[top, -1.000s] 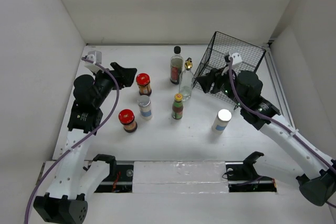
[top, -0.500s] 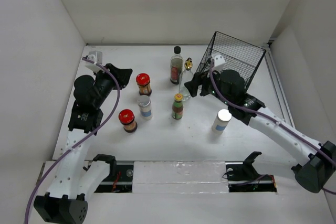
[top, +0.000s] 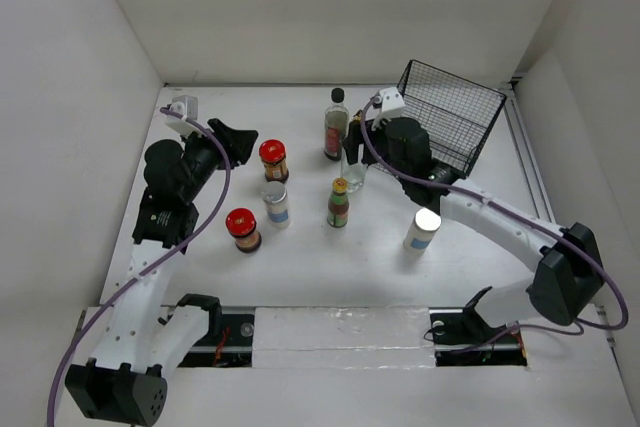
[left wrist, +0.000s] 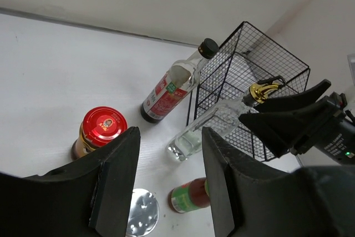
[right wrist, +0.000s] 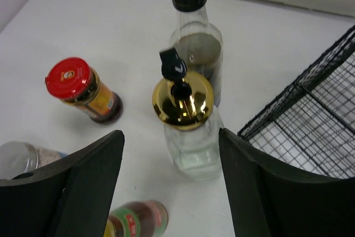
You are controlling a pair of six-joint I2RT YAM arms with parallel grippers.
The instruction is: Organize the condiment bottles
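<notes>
Seven condiment bottles stand on the white table. A black-capped dark bottle (top: 336,125) is at the back, and the gold-topped clear bottle (top: 354,162) (right wrist: 183,101) stands just in front of it. My right gripper (top: 355,137) (right wrist: 171,137) is open at the clear bottle's neck, one finger on each side, not touching it. Around them are two red-lidded jars (top: 272,159) (top: 242,229), two silver-capped white jars (top: 276,204) (top: 423,229) and a yellow-capped green bottle (top: 338,203). My left gripper (top: 240,142) (left wrist: 170,137) is raised at the back left, open and holding nothing.
A black wire basket (top: 455,122) (left wrist: 244,65) lies tipped at the back right, close to the clear bottle. White walls close in the table at the back and on both sides. The arm bases sit along the near edge.
My right gripper has swung left from the basket to the neck of the gold-topped bottle and opened. My left gripper's jaws have narrowed by nearly half. No bottle has moved.
</notes>
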